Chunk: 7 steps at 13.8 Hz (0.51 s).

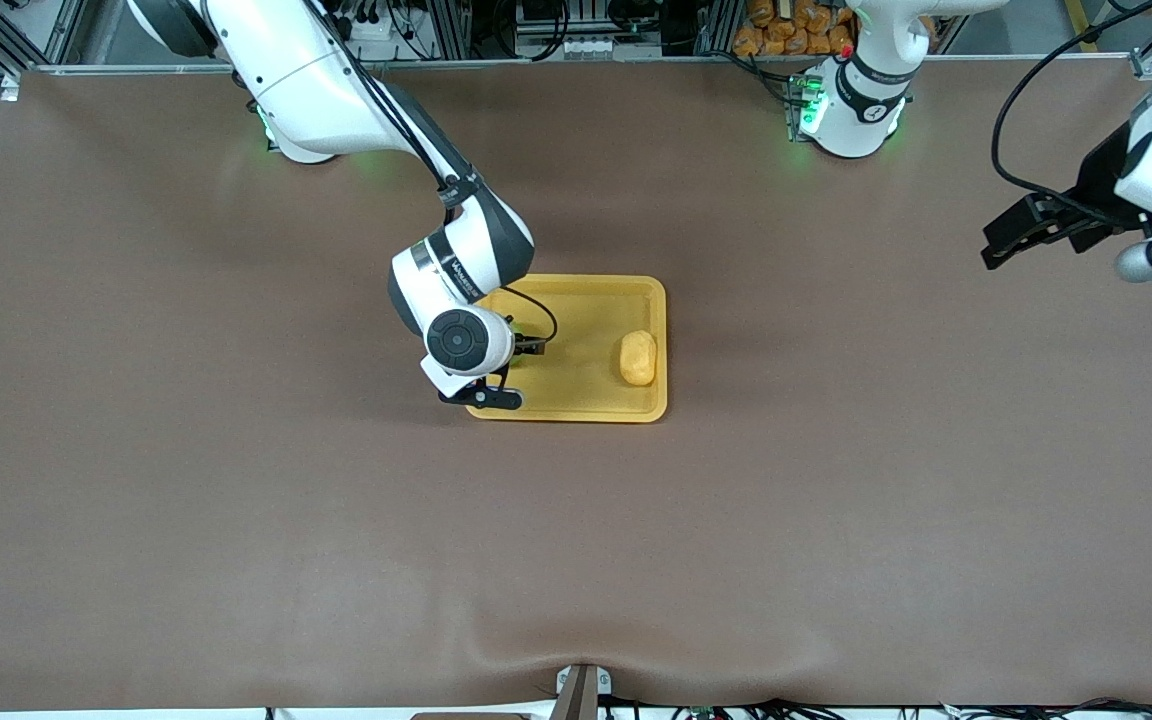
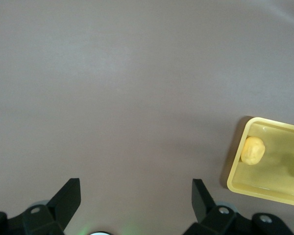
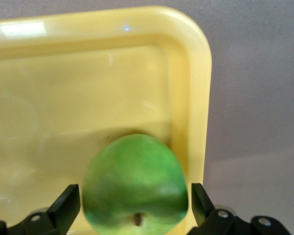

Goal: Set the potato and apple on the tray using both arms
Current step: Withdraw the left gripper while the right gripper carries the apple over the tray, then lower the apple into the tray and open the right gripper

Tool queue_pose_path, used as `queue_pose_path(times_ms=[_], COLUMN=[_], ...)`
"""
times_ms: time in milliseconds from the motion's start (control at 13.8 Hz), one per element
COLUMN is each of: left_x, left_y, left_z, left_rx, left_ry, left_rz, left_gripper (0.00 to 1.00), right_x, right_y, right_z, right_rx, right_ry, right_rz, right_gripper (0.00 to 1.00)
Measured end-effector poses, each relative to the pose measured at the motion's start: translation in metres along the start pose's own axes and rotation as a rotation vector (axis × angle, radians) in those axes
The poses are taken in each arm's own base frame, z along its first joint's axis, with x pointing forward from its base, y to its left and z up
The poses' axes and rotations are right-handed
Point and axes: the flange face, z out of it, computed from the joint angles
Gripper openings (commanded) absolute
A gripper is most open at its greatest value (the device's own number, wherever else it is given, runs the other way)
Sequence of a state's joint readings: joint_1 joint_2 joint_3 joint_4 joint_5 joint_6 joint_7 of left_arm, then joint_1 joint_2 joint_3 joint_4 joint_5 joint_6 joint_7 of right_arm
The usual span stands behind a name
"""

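Note:
The yellow-orange tray (image 1: 586, 283) lies mid-table. The potato (image 1: 638, 357) lies in it at the end toward the left arm. My right gripper (image 1: 508, 372) is low over the tray's other end. In the right wrist view the gripper (image 3: 134, 196) is open, and the green apple (image 3: 134, 188) sits between its fingers with a small gap on each side, beside the tray's rim (image 3: 196, 98). The arm hides most of the apple in the front view. My left gripper (image 1: 1011, 240) is drawing away, open and empty, above bare table at the left arm's end; its wrist view (image 2: 135, 188) shows the potato (image 2: 253, 150) in the tray (image 2: 235, 171).
The brown table mat (image 1: 236, 500) spreads all round the tray. The arm bases (image 1: 851, 110) and a rack of clutter stand along the table's edge farthest from the front camera.

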State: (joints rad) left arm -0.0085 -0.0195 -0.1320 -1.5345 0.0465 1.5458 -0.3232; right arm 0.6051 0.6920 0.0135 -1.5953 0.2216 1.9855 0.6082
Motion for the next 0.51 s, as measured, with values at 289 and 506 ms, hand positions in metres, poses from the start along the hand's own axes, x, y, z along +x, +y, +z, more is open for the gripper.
queue_pose_path(times_ms=[289,506], left_x=[-0.015,-0.028], left_y=[-0.02,-0.032], left_z=[0.001,0.002], left_rx=[0.011,0.017], left_ry=[-0.015,-0.022], left_rz=[0.072,0.106], left_gripper=[1.0,1.0], right_x=[0.0,-0.001], right_y=[0.002,0.005], right_z=[-0.008,-0.036], right_rx=[-0.009,-0.031], right_ry=[-0.013,-0.054], right_rz=[0.002,0.002], right_gripper=[1.0,1.0])
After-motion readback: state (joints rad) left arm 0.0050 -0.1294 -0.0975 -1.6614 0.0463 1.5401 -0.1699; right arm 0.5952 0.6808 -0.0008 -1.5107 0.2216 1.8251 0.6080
